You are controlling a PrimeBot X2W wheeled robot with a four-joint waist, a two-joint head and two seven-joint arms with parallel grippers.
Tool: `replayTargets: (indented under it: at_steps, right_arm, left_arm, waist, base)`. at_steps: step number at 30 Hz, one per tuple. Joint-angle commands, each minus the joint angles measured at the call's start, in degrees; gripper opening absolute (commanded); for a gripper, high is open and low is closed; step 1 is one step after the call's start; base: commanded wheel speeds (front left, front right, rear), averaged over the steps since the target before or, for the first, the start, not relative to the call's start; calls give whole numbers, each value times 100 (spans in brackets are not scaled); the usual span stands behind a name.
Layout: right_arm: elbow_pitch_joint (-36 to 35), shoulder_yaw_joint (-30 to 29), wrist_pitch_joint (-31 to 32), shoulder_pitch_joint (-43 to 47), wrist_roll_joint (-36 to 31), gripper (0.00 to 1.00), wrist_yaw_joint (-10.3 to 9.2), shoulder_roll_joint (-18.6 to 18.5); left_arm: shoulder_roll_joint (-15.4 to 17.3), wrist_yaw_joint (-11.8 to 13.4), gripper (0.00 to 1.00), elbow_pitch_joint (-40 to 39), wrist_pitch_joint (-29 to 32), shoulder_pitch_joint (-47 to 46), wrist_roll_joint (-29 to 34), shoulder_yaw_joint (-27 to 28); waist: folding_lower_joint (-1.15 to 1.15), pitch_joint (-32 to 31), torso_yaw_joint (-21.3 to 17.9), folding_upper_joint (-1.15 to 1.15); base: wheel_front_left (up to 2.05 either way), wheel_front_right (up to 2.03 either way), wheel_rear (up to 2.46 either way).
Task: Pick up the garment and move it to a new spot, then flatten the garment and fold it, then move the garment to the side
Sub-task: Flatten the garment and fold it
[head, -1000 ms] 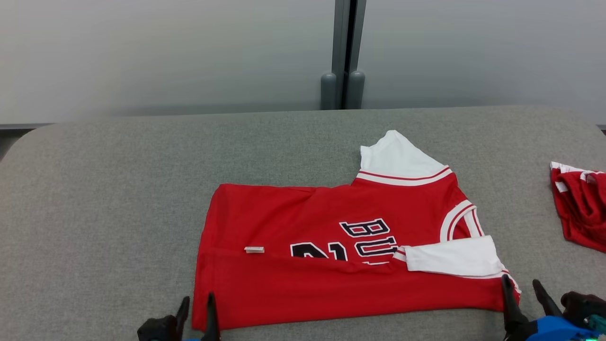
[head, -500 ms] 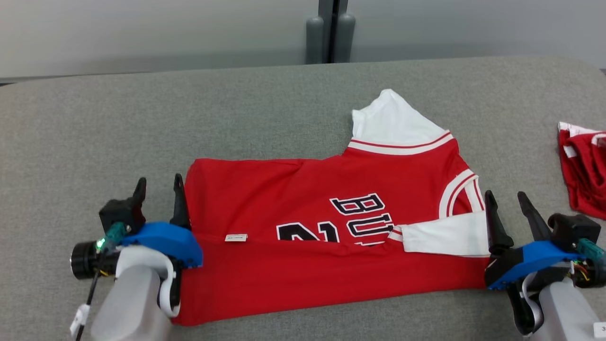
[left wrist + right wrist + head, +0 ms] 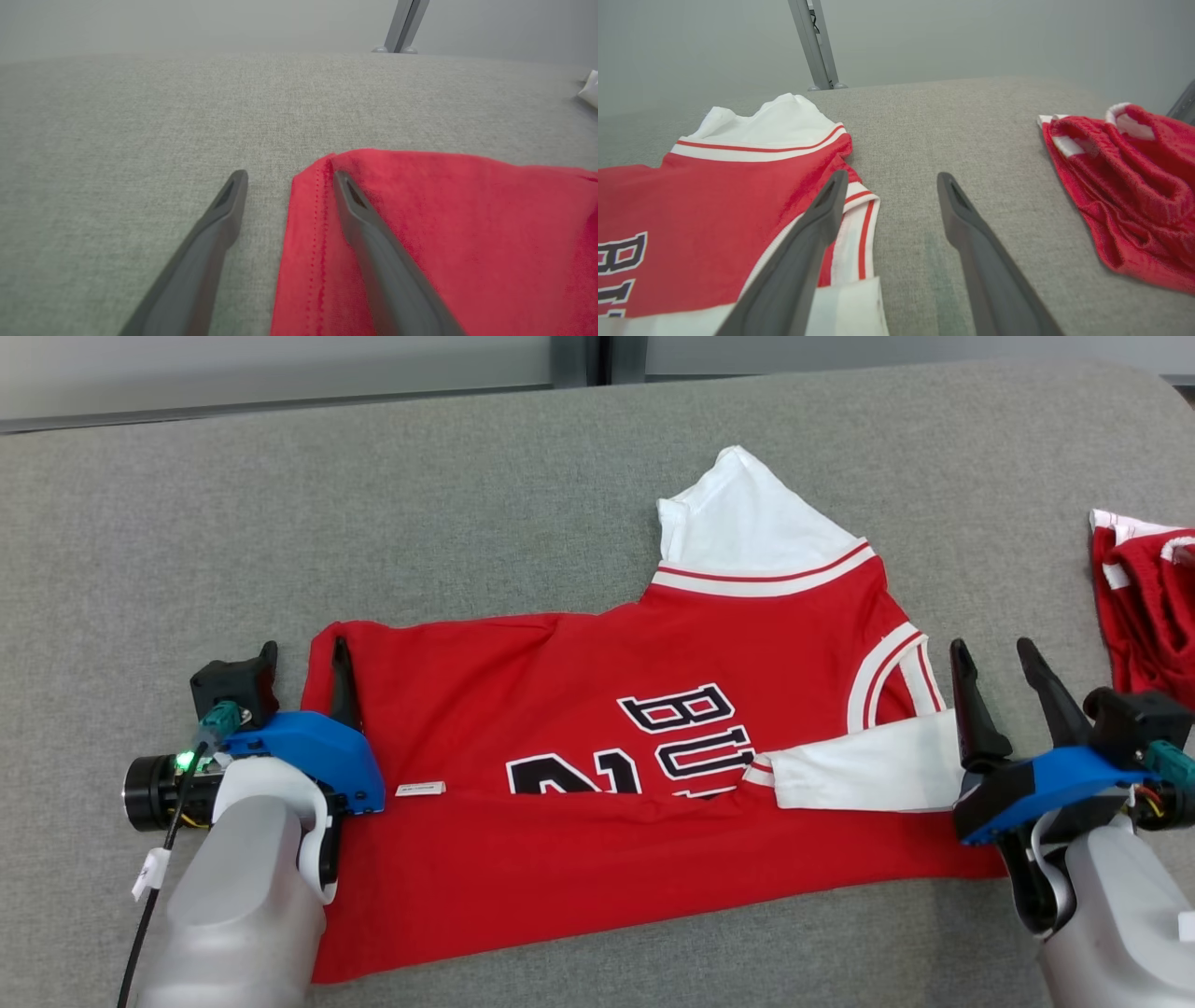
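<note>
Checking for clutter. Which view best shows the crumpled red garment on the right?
The right wrist view: most of the crumpled red garment shows, folds and white trim clear. The head view cuts it off at its right edge. The left wrist view looks at the jersey's hem corner.

I have my left claw (image 3: 304, 651) and right claw (image 3: 990, 649) both spread wide and empty, fingers (image 3: 971, 709) pointing forward, one arm low on each side.
</note>
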Motion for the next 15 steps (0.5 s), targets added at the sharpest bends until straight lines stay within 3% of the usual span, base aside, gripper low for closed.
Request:
replayTargets:
  at_steps: [1, 4, 5, 6, 7, 9, 10, 15]
  right_arm:
    - [-14, 40, -17, -166, -1, 100, 1, -44]
    - [23, 172, -17, -362, 35, 100, 1, -110]
    - [53, 229, -17, -450, 38, 100, 1, -147]
    - [85, 298, -17, -560, 30, 100, 1, -193]
    - [85, 298, -17, -560, 30, 100, 1, -193]
    - [211, 432, -16, -801, 52, 100, 1, -263]
    - [312, 498, 7, -951, 93, 100, 1, -301]
    - [834, 835, 200, -1764, 5, 100, 1, -593]
  left_arm:
    - [9, 57, 100, 112, -27, -116, 76, -55]
    - [-19, 105, 100, 332, -24, -221, 78, -78]
    - [-43, 62, 80, 400, -26, -246, 115, -127]
    - [-72, 29, 44, 459, -21, -268, 108, -141]
    - [-72, 29, 44, 459, -21, -268, 108, -141]
    - [-122, -64, 4, 558, -14, -334, 158, -242]
    - [-157, -104, 0, 624, -13, -353, 149, -287]
    - [-312, -217, 0, 871, 41, -518, 140, -484]
  waist:
    - [-1, 44, 5, -1]
    - [-1, 112, 18, -1]
    - [-1, 136, 34, -1]
    - [-1, 154, 53, -1]
    - [-1, 154, 53, -1]
    - [-1, 192, 116, -1]
    - [-1, 207, 154, -1]
    - [-1, 304, 441, -1]
  base:
    - [0, 0, 0]
    - [0, 0, 0]
    - [0, 0, 0]
    - [0, 0, 0]
    - [0, 0, 0]
    - [0, 0, 0]
    - [0, 0, 0]
    - [0, 0, 0]
